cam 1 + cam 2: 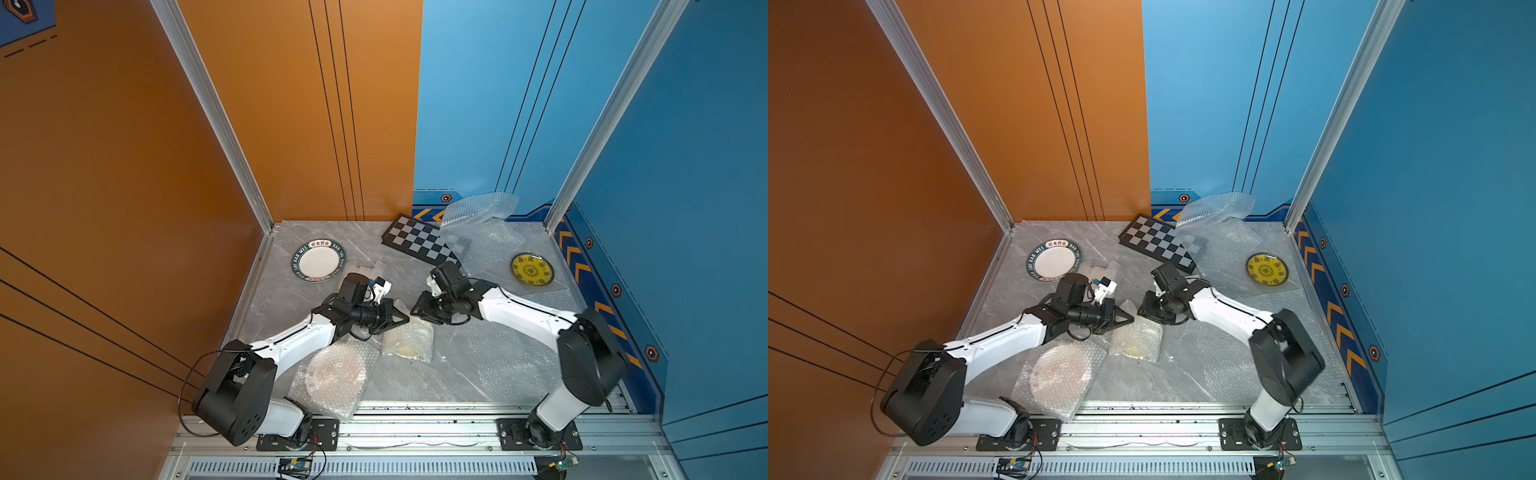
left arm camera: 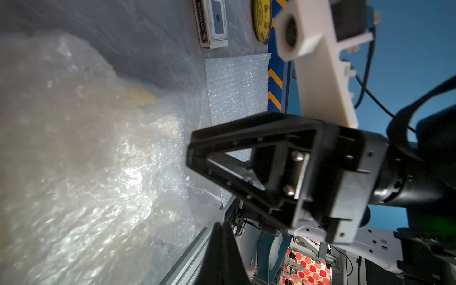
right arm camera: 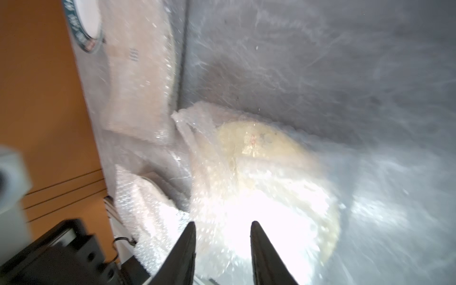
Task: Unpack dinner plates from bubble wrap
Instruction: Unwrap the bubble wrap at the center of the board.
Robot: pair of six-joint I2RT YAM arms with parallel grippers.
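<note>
We are seeing the left gripper [image 1: 403, 319] and right gripper [image 1: 415, 311] almost tip to tip, leaving hardly any room between. Just below both, a bubble-wrapped plate [image 1: 409, 343] is blocking the descent. Behind the right gripper the checkerboard [image 1: 419, 241] is lying, with bare table [image 1: 428, 384] opening beside the plate.

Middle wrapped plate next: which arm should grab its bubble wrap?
Probably right: the right gripper is open, aimed straight at the wrapped plate; the left gripper is shut beside it.
</note>
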